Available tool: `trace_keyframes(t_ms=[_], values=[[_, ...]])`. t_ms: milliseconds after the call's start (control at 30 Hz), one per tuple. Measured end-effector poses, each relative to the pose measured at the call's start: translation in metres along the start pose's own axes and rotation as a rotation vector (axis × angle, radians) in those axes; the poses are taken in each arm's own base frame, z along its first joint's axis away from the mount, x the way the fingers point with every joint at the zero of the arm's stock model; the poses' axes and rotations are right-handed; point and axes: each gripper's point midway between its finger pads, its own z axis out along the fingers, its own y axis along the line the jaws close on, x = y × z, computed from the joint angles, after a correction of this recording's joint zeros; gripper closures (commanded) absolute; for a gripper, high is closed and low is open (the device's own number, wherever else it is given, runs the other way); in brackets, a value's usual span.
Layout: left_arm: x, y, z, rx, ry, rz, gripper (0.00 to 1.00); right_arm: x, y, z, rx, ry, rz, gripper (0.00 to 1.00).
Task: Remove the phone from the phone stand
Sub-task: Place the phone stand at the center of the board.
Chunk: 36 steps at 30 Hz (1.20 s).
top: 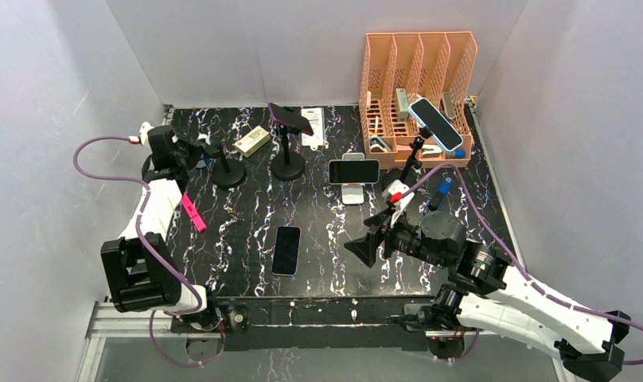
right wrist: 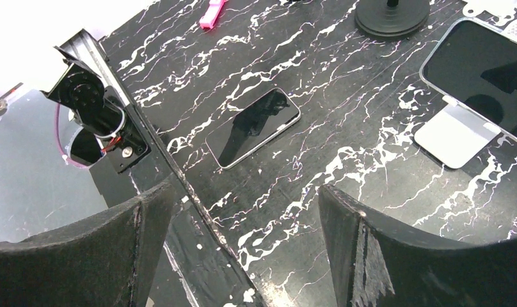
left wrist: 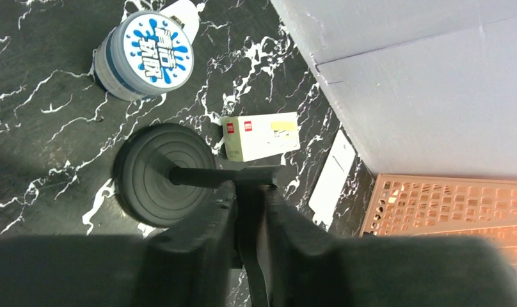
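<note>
dark glossy phone (top: 286,250) lies flat on the table (top: 223,231), right gripper (right wrist: 243,201) wide open, empty, left gripper (left wrist: 249,190) clamping the stand (left wrist: 155,174).

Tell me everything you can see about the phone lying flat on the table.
The phone is a slim dark slab with rounded corners, a glossy black screen showing nothing, and a thin pale rim. It lies flat, face up, on the black white-veined table, near its front edge and roughly midway across. Nothing rests on it; only the table touches it.
</note>
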Motion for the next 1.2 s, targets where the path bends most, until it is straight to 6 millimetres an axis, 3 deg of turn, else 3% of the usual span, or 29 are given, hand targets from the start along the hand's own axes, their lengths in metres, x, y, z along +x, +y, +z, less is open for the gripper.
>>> trace_keyframes(t_ms=[333,533,600,733,933,1000,1067,1200], values=[[0.006,0.011,-0.002,-0.038,0.019,0.019,0.56,0.001,-0.002,-0.004,0.011,-0.001,0.005,0.10],[0.007,0.016,-0.014,-0.068,0.029,0.035,0.24,0.004,-0.004,-0.004,0.022,0.011,0.004,0.10],[0.003,0.014,-0.021,-0.067,0.020,0.041,0.20,0.005,-0.006,-0.005,0.032,0.017,0.004,0.10],[-0.009,-0.015,-0.042,0.005,-0.027,0.097,0.20,0.004,-0.012,-0.004,0.067,0.014,0.007,0.09],[-0.006,-0.100,-0.109,0.326,-0.074,0.215,0.20,-0.003,-0.031,0.002,0.187,-0.006,0.023,0.07],[0.004,-0.128,-0.138,0.468,-0.070,0.254,0.20,-0.003,-0.042,0.005,0.252,-0.009,0.024,0.04],[0.017,-0.141,-0.156,0.561,-0.046,0.288,0.20,-0.003,-0.053,0.009,0.313,-0.013,0.026,0.01],[0.065,-0.138,-0.163,0.651,0.079,0.360,0.20,0.001,-0.071,0.022,0.420,-0.011,0.032,0.01]])
